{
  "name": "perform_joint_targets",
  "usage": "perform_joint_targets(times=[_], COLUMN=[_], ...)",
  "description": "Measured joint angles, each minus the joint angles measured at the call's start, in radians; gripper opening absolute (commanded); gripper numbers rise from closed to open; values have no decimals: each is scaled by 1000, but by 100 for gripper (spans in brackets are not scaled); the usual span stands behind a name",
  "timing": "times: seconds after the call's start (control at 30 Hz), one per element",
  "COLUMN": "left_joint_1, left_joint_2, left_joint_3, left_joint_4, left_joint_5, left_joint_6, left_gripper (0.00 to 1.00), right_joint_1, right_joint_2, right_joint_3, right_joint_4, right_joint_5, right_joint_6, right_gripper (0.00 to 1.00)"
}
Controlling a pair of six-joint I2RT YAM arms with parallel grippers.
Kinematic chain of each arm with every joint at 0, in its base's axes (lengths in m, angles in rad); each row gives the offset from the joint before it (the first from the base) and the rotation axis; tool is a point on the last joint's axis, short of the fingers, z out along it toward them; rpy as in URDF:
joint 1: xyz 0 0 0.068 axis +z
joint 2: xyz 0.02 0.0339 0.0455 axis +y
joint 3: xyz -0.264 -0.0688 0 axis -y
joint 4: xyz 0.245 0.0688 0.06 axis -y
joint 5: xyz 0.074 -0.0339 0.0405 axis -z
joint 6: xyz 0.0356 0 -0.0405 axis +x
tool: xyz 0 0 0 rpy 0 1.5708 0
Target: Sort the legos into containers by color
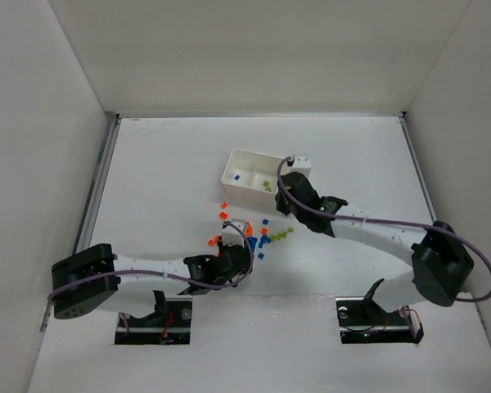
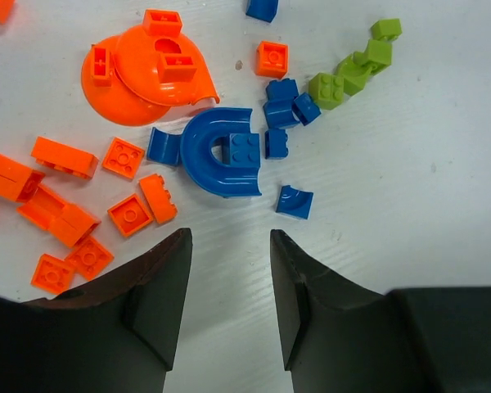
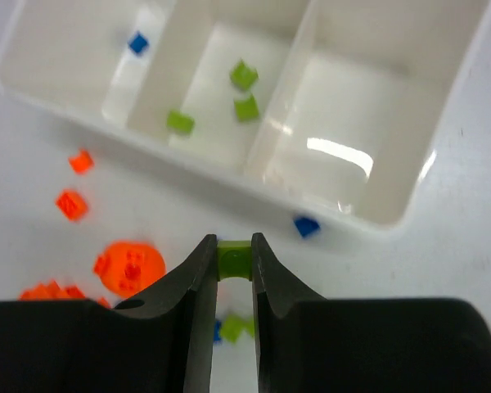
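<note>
**Left arm** [image 1: 147, 274]: lies low along the near edge of the desk [image 1: 164, 164], forearm running rightward. The left gripper [image 2: 229, 246] points down over the loose pile with its jaws apart. Nothing is held, and bare desk shows in the gap.

**Right arm** [image 1: 368, 233]: elbow raised toward the near right corner, forearm reaching left and away. The right gripper [image 3: 233, 240] is clamped on one lime green brick [image 3: 234, 260], held just short of the tray's near wall.

**White tray** [image 3: 376, 217]: three compartments, mid-desk toward the far edge.
- Left-hand compartment: one blue brick [image 3: 137, 42].
- Middle compartment: three lime green bricks [image 3: 244, 75].
- Outside: a stray blue brick [image 3: 306, 226] just beside the near wall.

**Loose pile**, between tray and near edge:
- orange dome piece [image 2: 143, 78] with small bricks on it
- blue arch piece [image 2: 217, 160] just beside the dome
- small orange bricks [image 2: 65, 160]
- small blue bricks [image 2: 282, 110]
- lime green cluster [image 2: 352, 70]

**Obscured:**
- Top view: the left gripper covers part of the pile, leaving the blue arch piece hard to make out. The right wrist overlaps the tray's near right corner.
- Right wrist view: the tray's far wall is cut off by the frame, and the held brick's sides are hidden by the fingers.
- Left wrist view: one orange and one blue brick are clipped at the top of the frame
</note>
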Motion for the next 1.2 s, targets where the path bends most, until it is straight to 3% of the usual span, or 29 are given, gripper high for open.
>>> perform_joint_targets(times=[0.27, 0.47, 0.63, 1.0, 1.2], left_joint_1=[6, 25, 38, 63, 94], left_joint_2=[67, 80, 97, 190, 236], left_joint_3=[25, 26, 29, 74, 97], left_joint_4=[14, 34, 48, 106, 145], left_joint_5=[0, 6, 18, 52, 58], left_joint_6=[25, 36, 49, 85, 109], left_gripper=[40, 42, 43, 41, 33], right_joint_1=[-118, -130, -130, -33, 56], right_joint_2=[228, 321, 311, -7, -79], right_joint_3=[195, 260, 254, -34, -227], right_joint_4=[122, 142, 151, 197, 197], right_joint_5=[-114, -138, -137, -70, -49], right_joint_6=[-78, -93, -95, -55, 20], right_gripper=[19, 45, 53, 45, 46])
